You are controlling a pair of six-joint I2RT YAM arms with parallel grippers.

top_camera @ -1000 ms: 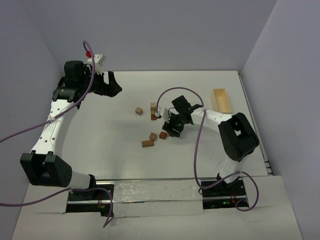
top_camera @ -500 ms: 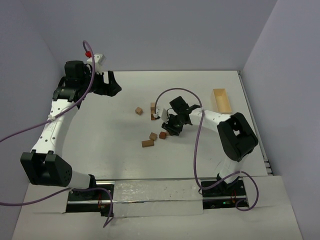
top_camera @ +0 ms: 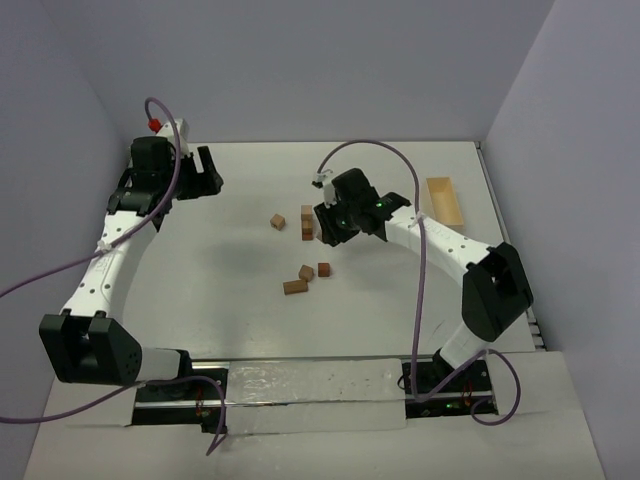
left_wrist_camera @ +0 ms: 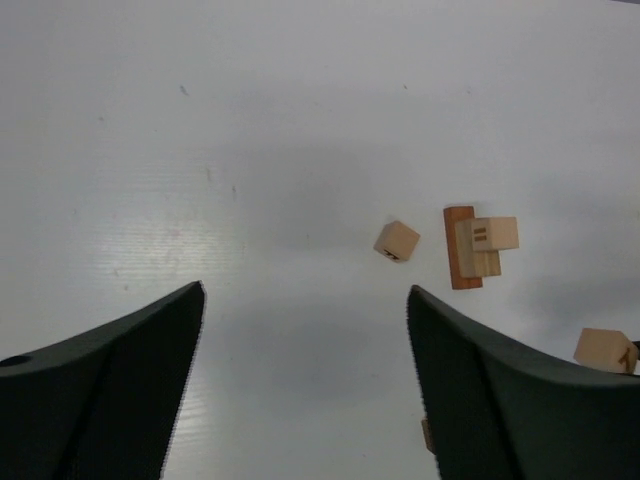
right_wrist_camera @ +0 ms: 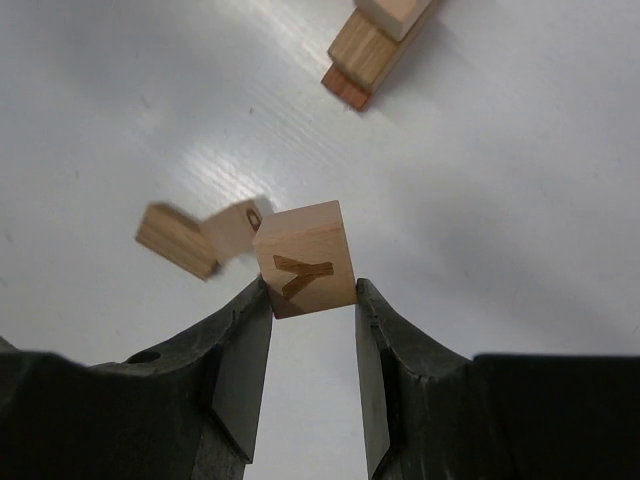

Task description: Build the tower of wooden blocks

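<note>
The tower (top_camera: 307,222) is only about three blocks high at mid-surface (top_camera: 230,260), the right pincer (right_wrist_camera: 312,296) clamps a lettered cube (right_wrist_camera: 305,258) aloft just beside it, the left pincer (left_wrist_camera: 306,292) gapes wide and empty, and four loose blocks (top_camera: 306,272) remain unstacked.

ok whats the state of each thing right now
left gripper, open, empty
right gripper, shut on lettered block
lettered block, held in the air
tower, partly built, standing
loose blocks, lying apart, untouched
</note>
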